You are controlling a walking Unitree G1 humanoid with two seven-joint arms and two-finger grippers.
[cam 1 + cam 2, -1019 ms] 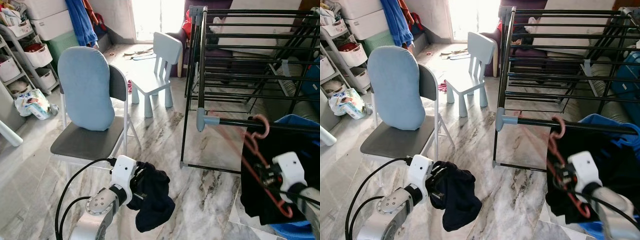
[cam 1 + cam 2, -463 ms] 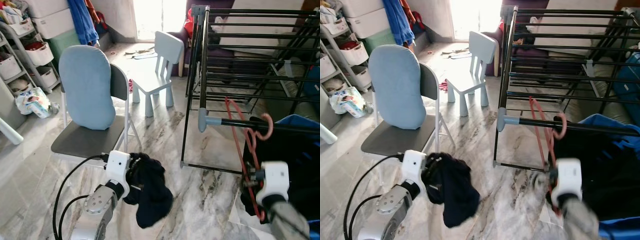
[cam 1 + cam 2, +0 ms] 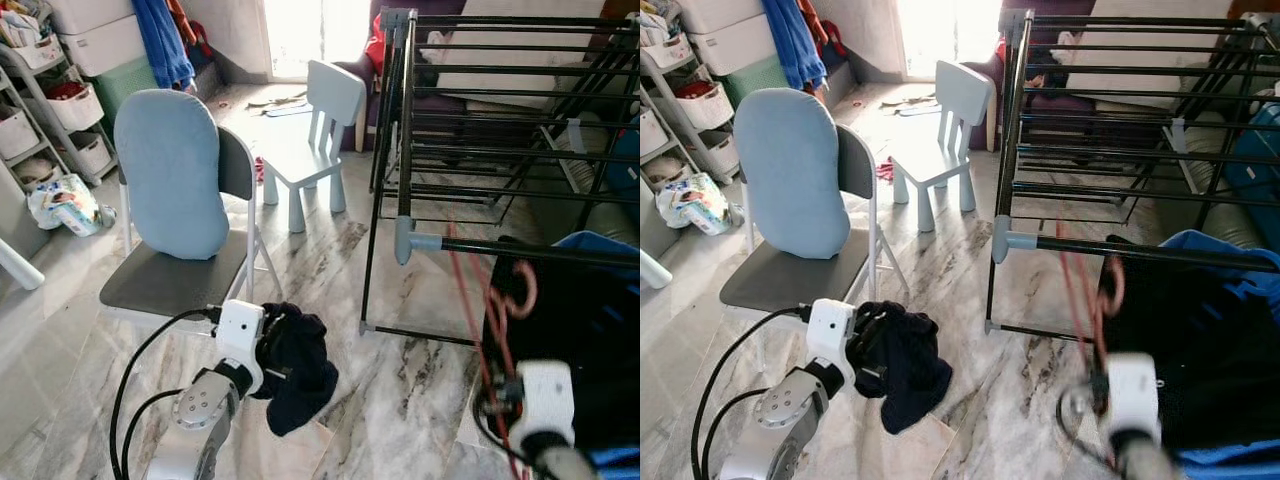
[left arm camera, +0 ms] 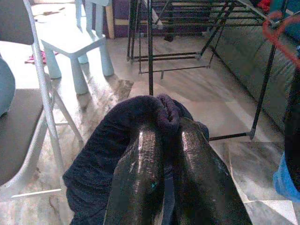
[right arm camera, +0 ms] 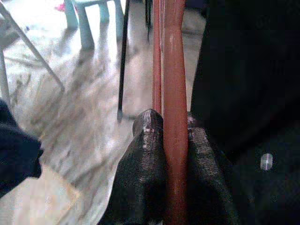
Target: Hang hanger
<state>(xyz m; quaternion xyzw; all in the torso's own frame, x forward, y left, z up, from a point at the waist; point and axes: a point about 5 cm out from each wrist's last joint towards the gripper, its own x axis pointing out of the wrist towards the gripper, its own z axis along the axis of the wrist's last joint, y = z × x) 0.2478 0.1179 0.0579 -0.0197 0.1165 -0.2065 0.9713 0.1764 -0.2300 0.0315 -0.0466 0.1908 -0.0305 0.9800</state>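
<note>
Now the step in hand looks like carrying the hanger away from the rack: the right gripper (image 5: 165, 140), low at about 5 o'clock in the head view, is clamped on the red hanger (image 3: 500, 320), whose hook sits just below the drying rack (image 3: 520, 250) rail — not over it, as far as I can tell; the left gripper (image 4: 161, 140), at 7 o'clock, pinches a dark garment (image 3: 295, 365); next, I judge, back away from the rack with the hanger and garment still held.
</note>
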